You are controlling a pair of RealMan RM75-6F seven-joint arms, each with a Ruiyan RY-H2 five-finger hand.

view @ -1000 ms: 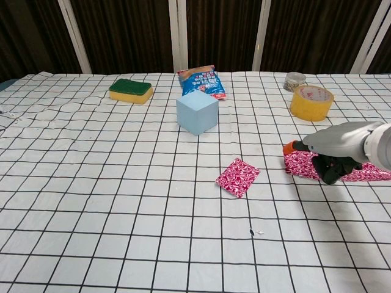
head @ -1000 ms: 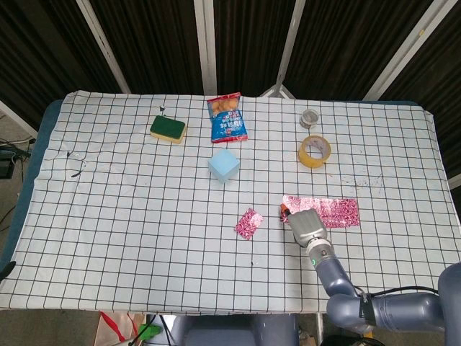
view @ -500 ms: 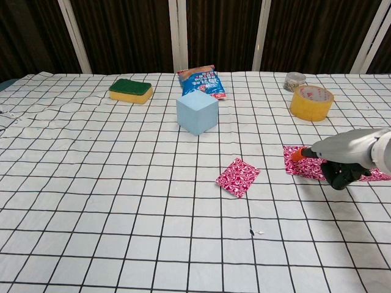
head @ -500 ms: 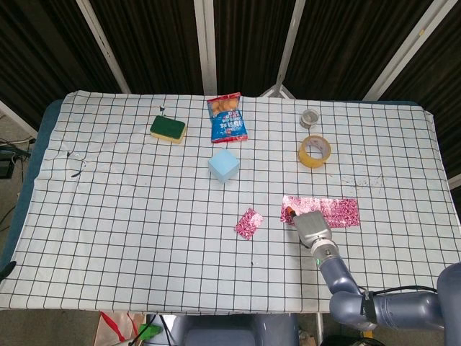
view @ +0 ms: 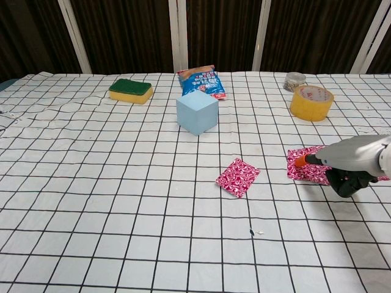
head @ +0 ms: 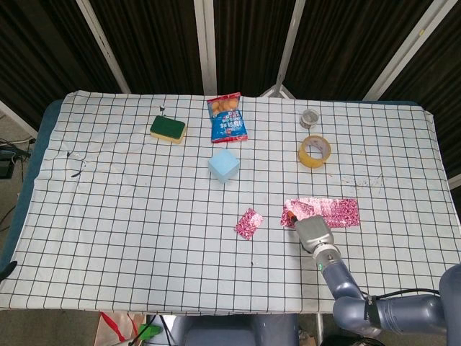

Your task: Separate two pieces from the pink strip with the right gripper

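The pink patterned strip point(head: 336, 211) lies on the checked cloth at the right, also seen in the chest view as the strip point(view: 307, 157). My right hand point(head: 311, 229) sits over the strip's left end, which looks rumpled and slightly raised. In the chest view the right hand point(view: 350, 160) has an orange fingertip pressed on that end, with dark fingers curled beneath. It appears to pinch the strip there. One separate pink piece point(head: 248, 223) lies flat to the left, apart from the hand, shown as the pink piece point(view: 237, 177). My left hand just shows at the left edge of the head view.
A light blue cube point(head: 223, 165) stands mid-table. Behind it lie a green-and-yellow sponge point(head: 168, 129) and a blue snack bag point(head: 227, 118). A yellow tape roll point(head: 315, 151) and a small silver roll point(head: 310, 117) sit behind the strip.
My right hand has drawn back toward the robot and slightly right. The strip's left end shifted with it and now looks crumpled. The separate pink piece has not moved.
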